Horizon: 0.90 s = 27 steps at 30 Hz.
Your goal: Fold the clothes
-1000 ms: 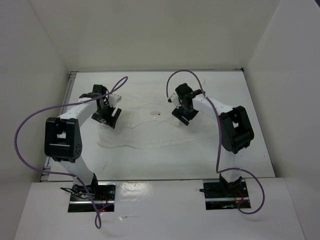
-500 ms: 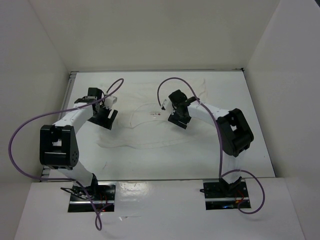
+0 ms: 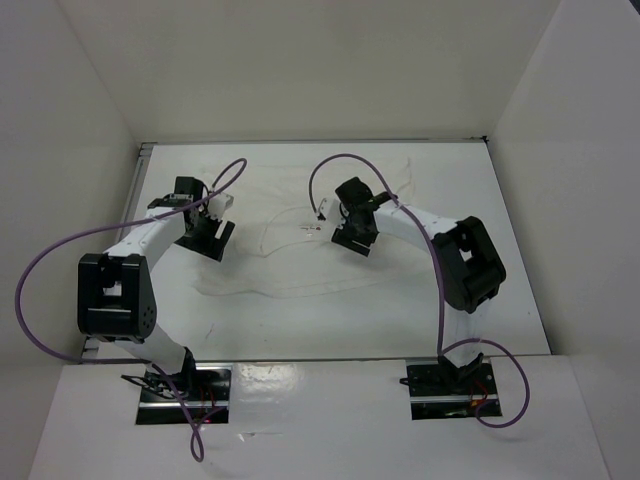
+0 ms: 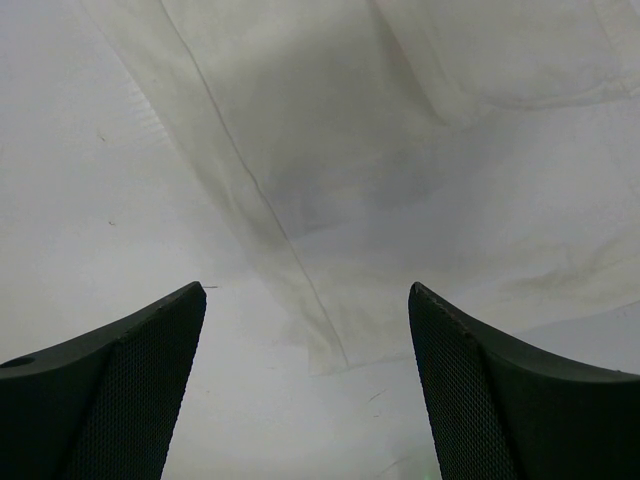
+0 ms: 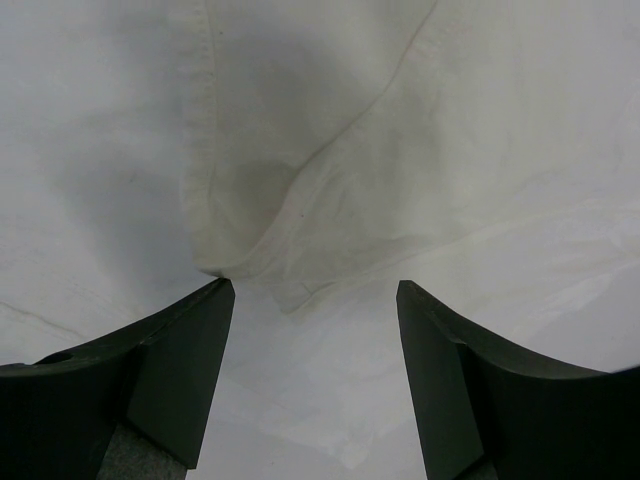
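Note:
The clothes (image 3: 300, 265) are one thin white garment spread flat and wrinkled on the white table, with a tiny dark neck label (image 3: 311, 228). My left gripper (image 3: 204, 236) hovers open over the garment's left edge. In the left wrist view a seamed cloth corner (image 4: 330, 345) lies between the fingers (image 4: 150, 380), untouched. My right gripper (image 3: 352, 237) stands open just right of the label. In the right wrist view a folded hem of the cloth (image 5: 250, 230) lies just ahead of the fingers (image 5: 180, 370), with nothing held.
The white table (image 3: 480, 220) is boxed in by tall white walls (image 3: 90, 150) on the left, back and right. Purple cables (image 3: 40, 270) loop off both arms. The arm bases (image 3: 185, 385) sit at the near edge.
Both grippers have shifted left over the cloth, the right one closer to the neck label. Both stayed open, and the garment has not moved.

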Each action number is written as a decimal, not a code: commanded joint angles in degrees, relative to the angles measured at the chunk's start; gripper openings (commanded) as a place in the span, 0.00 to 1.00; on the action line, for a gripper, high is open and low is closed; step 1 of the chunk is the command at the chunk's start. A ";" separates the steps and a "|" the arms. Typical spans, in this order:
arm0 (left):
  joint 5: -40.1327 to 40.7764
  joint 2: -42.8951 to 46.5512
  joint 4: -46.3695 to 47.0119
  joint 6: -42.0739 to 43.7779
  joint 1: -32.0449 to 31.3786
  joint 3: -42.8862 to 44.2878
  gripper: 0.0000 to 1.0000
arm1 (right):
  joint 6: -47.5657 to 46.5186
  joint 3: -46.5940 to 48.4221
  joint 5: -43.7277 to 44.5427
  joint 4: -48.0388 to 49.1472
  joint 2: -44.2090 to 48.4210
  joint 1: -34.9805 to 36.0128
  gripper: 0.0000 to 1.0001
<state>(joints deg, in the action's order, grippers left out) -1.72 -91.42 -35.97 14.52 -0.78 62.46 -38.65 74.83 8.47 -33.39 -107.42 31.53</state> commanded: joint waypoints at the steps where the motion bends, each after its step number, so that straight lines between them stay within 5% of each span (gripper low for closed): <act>1: 0.05 1.77 -0.51 -1.25 0.07 -0.23 0.88 | -0.81 2.16 -2.58 -1.15 0.19 0.82 0.74; 27: 1.10 1.15 -2.71 -2.31 0.07 0.30 0.90 | -4.24 -1.53 -5.39 1.66 -2.45 0.82 0.69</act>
<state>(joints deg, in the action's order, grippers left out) -1.06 -91.42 -37.76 13.17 -0.78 62.46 -42.13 73.73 3.84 -33.54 -109.32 31.75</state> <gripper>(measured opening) 0.891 0.701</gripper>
